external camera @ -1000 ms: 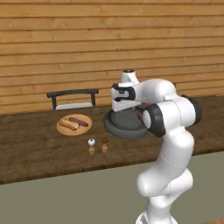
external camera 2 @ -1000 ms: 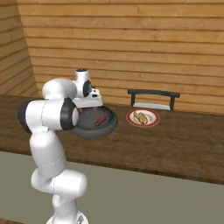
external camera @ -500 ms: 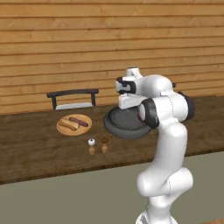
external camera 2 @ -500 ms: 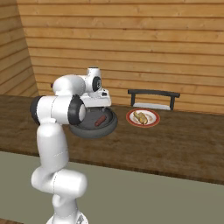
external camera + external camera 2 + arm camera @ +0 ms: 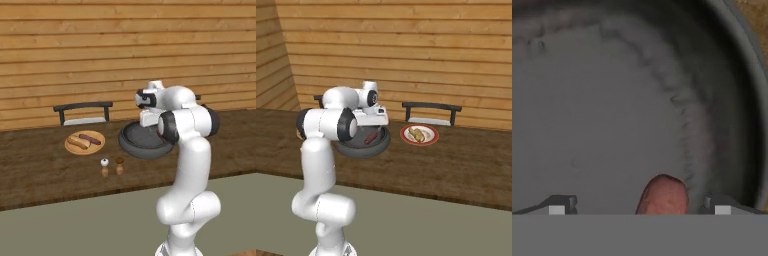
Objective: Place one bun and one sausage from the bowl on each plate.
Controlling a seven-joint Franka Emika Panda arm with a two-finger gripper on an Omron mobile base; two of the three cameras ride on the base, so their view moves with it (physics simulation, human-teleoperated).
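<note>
The gripper (image 5: 639,210) hung wide open, holding nothing, over the bowl (image 5: 732,65), a sausage (image 5: 663,195) (reddish-brown) at six o'clock.

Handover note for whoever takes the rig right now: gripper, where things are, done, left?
Gripper: jaws wide open, empty, poised over the bowl with the last sausage lying between the fingertips.
Wooden plate: holds a bun and a sausage; that one is done.
Red-rimmed plate: a bun lies on it; whether a sausage is there too is too small to tell.
Bowl: one sausage visible inside, no bun seen.
Left: close on the sausage in the bowl and, as it looks, carry it to the red-rimmed plate.
</note>
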